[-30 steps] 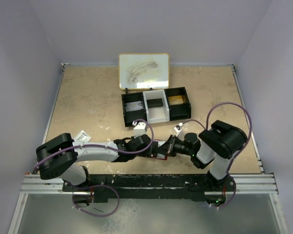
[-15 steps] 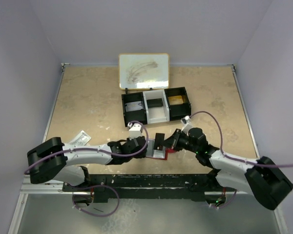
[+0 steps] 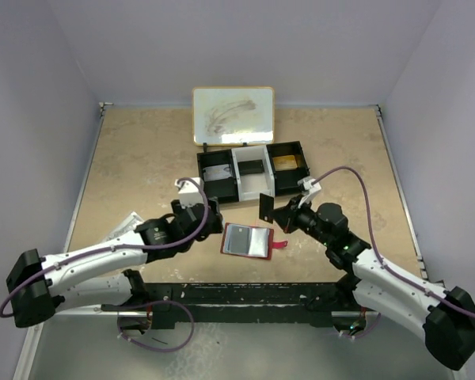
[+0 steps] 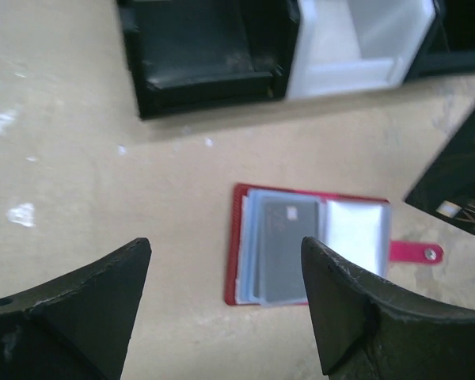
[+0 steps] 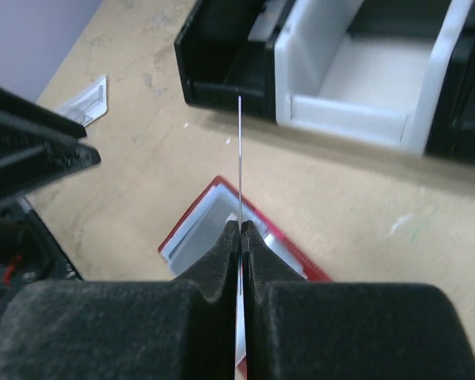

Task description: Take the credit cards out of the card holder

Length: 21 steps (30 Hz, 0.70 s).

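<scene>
One small red folding card holder lies open on the beige table between two grippers: left gripper spread wide, right gripper clamped on one thin dark card (edge-on to its wrist camera); one grey card sits sleeved

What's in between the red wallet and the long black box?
A dark card, pinched in the right gripper, is held between the card holder and the black tray. The top view shows it.
</scene>
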Each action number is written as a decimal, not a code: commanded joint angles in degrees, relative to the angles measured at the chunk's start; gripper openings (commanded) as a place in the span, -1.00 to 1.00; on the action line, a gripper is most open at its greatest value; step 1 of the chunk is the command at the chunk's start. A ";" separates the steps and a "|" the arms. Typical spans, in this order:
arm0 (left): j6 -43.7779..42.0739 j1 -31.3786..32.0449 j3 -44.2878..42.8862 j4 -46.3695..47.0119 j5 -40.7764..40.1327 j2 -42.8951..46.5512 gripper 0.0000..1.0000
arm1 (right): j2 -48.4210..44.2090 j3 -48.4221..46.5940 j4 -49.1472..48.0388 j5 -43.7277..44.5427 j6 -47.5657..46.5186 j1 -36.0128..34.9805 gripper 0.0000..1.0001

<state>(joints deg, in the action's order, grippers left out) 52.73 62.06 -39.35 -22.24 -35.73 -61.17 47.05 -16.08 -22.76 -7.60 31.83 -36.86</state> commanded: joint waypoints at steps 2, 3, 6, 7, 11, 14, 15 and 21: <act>-8.46 -10.79 -3.56 -8.57 0.93 4.46 0.55 | -1.03 -5.44 -5.72 1.20 -24.43 -0.06 -1.00; -9.97 -13.44 -4.23 -9.48 2.16 4.29 0.56 | -0.42 -6.60 -4.85 2.72 -26.60 -0.11 -1.00; -14.03 -22.64 -6.98 -12.68 5.49 2.82 0.58 | 2.94 -9.79 -5.41 6.99 -32.83 0.01 -1.00; -15.10 -24.99 -7.83 -13.23 6.93 2.59 0.58 | 4.73 -11.13 -5.86 6.74 -35.69 0.02 -1.00; -18.61 -31.50 -9.48 -14.03 7.76 3.51 0.59 | 15.60 -22.68 3.48 4.25 -44.48 0.56 -1.00; -20.35 -32.09 -8.59 -14.77 3.92 4.40 0.59 | 21.70 -25.85 4.08 4.56 -51.62 1.19 -1.00; -20.07 -32.14 -7.55 -14.69 2.44 5.30 0.59 | 22.96 -26.38 3.72 3.87 -53.53 1.88 -1.00; -18.95 -32.09 -6.82 -14.96 -4.17 11.26 0.59 | 28.87 -31.91 5.96 -2.66 -60.75 5.29 -1.00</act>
<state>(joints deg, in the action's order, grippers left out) 34.92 30.28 -46.06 -37.41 -33.47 -54.28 73.65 -42.41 -18.22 -5.89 -19.64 -32.97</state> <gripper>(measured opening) 0.795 0.007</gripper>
